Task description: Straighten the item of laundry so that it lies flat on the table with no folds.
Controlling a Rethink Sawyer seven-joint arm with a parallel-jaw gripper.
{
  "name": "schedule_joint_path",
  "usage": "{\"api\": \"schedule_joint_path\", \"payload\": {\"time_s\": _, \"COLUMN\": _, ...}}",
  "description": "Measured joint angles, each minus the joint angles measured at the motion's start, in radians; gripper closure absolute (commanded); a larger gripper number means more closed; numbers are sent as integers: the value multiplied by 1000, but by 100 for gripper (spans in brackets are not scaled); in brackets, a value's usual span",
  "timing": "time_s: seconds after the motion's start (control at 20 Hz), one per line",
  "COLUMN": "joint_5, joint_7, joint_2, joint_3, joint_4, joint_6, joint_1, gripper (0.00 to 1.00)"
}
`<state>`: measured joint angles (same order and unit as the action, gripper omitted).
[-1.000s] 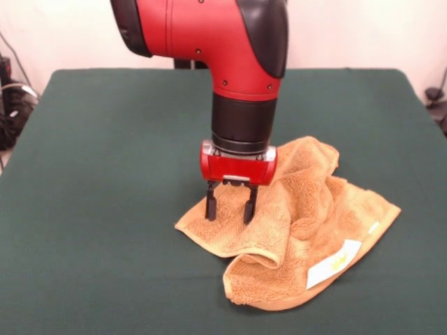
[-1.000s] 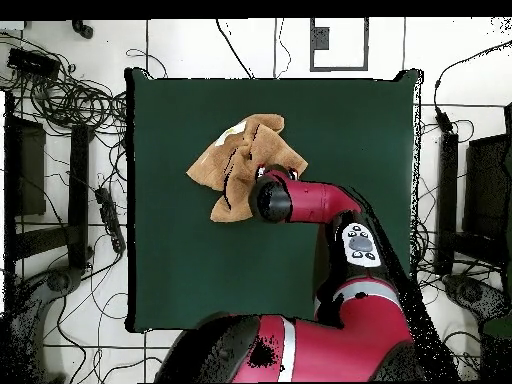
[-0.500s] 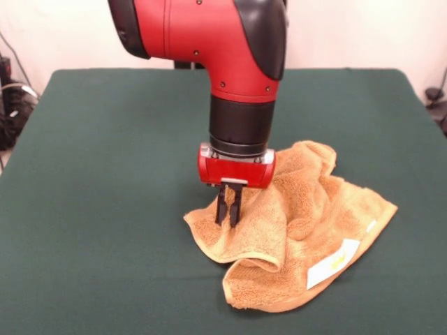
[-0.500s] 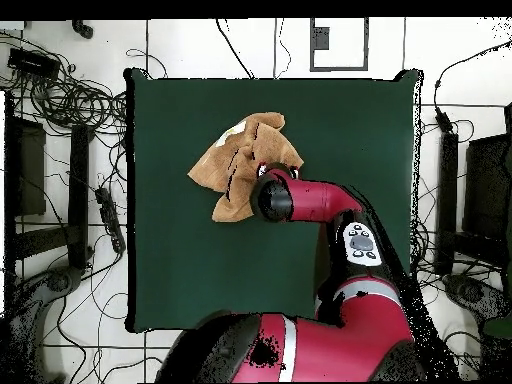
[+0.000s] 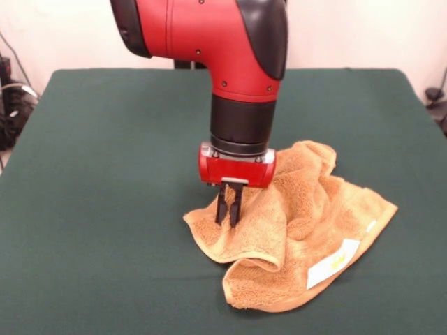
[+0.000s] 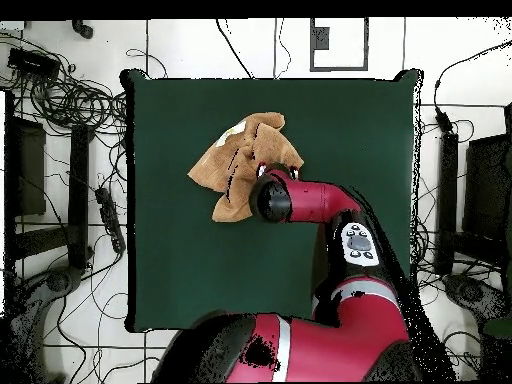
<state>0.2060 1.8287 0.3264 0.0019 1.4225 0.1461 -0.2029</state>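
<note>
The item of laundry [image 5: 307, 216] is an orange-tan towel, crumpled and folded over itself on the table [image 5: 105, 174], right of centre in the front view. A white label [image 5: 334, 264] with yellow print shows at its near right edge. My gripper [image 5: 228, 218] points straight down at the towel's left corner, its fingers shut on a pinch of the cloth. In the overhead view the towel [image 6: 232, 158] lies in the upper middle of the green table [image 6: 340, 130], and the arm's wrist [image 6: 272, 198] hides the gripper and the towel's lower right part.
Cables and dark equipment [image 6: 60, 100] lie on the floor around the table's sides. The arm's red body [image 6: 330, 340] reaches over the table's bottom right part in the overhead view. Green table surface spreads wide on every side of the towel.
One second ago the fingers stood apart over the towel's left corner. They have closed together on the cloth, and that corner has bunched inward a little. The towel has not moved in the last half second.
</note>
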Motion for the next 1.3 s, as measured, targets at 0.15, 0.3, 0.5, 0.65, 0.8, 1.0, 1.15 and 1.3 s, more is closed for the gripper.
{"api": "schedule_joint_path", "payload": {"time_s": 0.15, "joint_5": 0, "joint_7": 0, "joint_2": 11, "joint_3": -29, "joint_4": 21, "joint_6": -1, "joint_1": 22, "gripper": 100}}
{"api": "schedule_joint_path", "payload": {"time_s": 0.3, "joint_5": 0, "joint_7": 0, "joint_2": 50, "joint_3": -77, "joint_4": 82, "joint_6": -1, "joint_1": 53, "gripper": 100}}
{"api": "schedule_joint_path", "payload": {"time_s": 0.5, "joint_5": 0, "joint_7": 0, "joint_2": 116, "joint_3": -112, "joint_4": 171, "joint_6": -1, "joint_1": 59, "gripper": 100}}
{"api": "schedule_joint_path", "payload": {"time_s": 0.65, "joint_5": 0, "joint_7": 0, "joint_2": 185, "joint_3": -114, "joint_4": 260, "joint_6": -1, "joint_1": 18, "gripper": 100}}
{"api": "schedule_joint_path", "payload": {"time_s": 0.8, "joint_5": 6, "joint_7": 0, "joint_2": 235, "joint_3": -114, "joint_4": 337, "joint_6": -2, "joint_1": -62, "gripper": 100}}
{"api": "schedule_joint_path", "payload": {"time_s": 1.0, "joint_5": 39, "joint_7": 0, "joint_2": 240, "joint_3": -114, "joint_4": 390, "joint_6": -35, "joint_1": -170, "gripper": 100}}
{"api": "schedule_joint_path", "payload": {"time_s": 1.15, "joint_5": 55, "joint_7": 0, "joint_2": 232, "joint_3": -114, "joint_4": 406, "joint_6": -61, "joint_1": -205, "gripper": 100}}
{"api": "schedule_joint_path", "payload": {"time_s": 1.3, "joint_5": 73, "joint_7": 0, "joint_2": 209, "joint_3": -117, "joint_4": 427, "joint_6": -117, "joint_1": -244, "gripper": 100}}
